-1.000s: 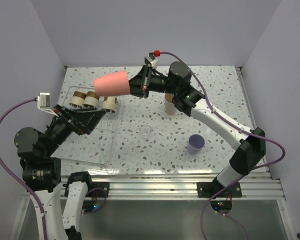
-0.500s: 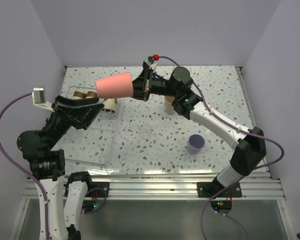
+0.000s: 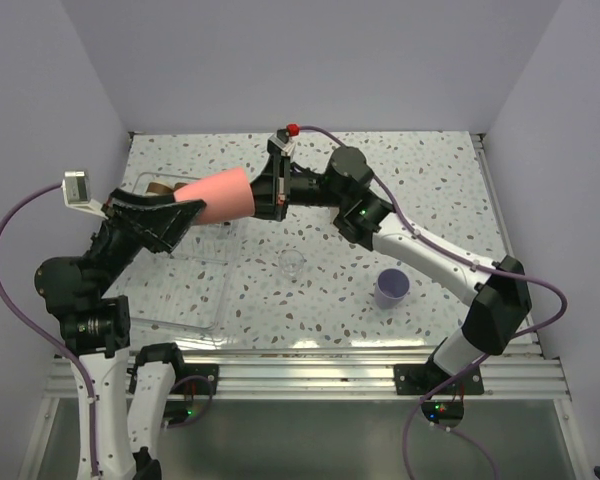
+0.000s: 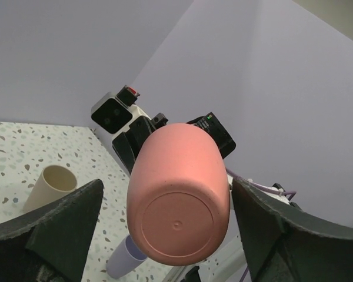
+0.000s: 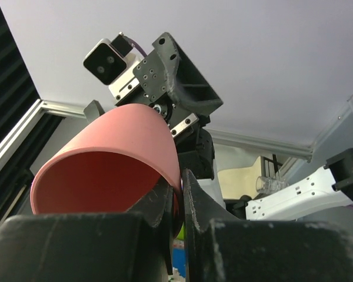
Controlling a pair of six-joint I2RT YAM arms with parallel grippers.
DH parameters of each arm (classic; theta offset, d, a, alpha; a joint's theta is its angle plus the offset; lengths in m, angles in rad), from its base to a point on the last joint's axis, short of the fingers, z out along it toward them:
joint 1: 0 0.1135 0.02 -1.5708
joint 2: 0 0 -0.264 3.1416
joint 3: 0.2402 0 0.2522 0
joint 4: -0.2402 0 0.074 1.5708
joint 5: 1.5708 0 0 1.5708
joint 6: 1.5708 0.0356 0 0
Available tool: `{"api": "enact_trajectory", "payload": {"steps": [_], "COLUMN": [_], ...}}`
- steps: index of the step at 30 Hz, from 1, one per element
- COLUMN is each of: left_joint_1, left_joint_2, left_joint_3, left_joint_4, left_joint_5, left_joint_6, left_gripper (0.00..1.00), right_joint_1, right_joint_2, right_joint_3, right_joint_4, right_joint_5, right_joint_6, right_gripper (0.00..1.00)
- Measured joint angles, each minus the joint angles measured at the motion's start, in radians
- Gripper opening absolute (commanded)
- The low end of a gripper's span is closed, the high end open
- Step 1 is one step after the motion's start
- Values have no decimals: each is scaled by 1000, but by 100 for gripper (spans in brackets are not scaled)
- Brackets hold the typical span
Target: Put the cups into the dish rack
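- Currently the coral-red cup [image 3: 220, 195] lies on its side in mid-air over the far end of the dish rack [image 3: 185, 290], base towards the left arm, mouth towards the right.
- Pinching the rim, one finger inside the mouth and one outside, the right claw [image 3: 267, 195] is clamped on it. This leaves the body and base free, which looks like the set-up for a handover.
- Spread wide, the left claw [image 3: 185, 212] has a finger either side of the base end and is not closed on it.
- From the right, the right arm stretches across the tabletop [image 3: 430, 170] with its wrist rolled level, while the left arm rears up, elbow bent, wrist facing the base.
- Outside the rack, a lavender cup [image 3: 392, 287] and a clear cup [image 3: 292, 264] stand on the tabletop.
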Motion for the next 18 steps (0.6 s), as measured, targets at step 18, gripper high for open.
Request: {"api": "enact_trajectory", "payload": {"steps": [18], "left_joint_1": [-1], "left_joint_2": [26], "left_joint_3": [25], "left_joint_4": [-3], "left_joint_5": [20], "left_joint_6": [-5], "left_gripper": [68], "right_joint_1": [22], "right_joint_2": [2], "right_joint_3": [-5], "right_joint_4": [-1], "right_joint_5": [40], "right_joint_6": [-8], "right_gripper": [0]}}
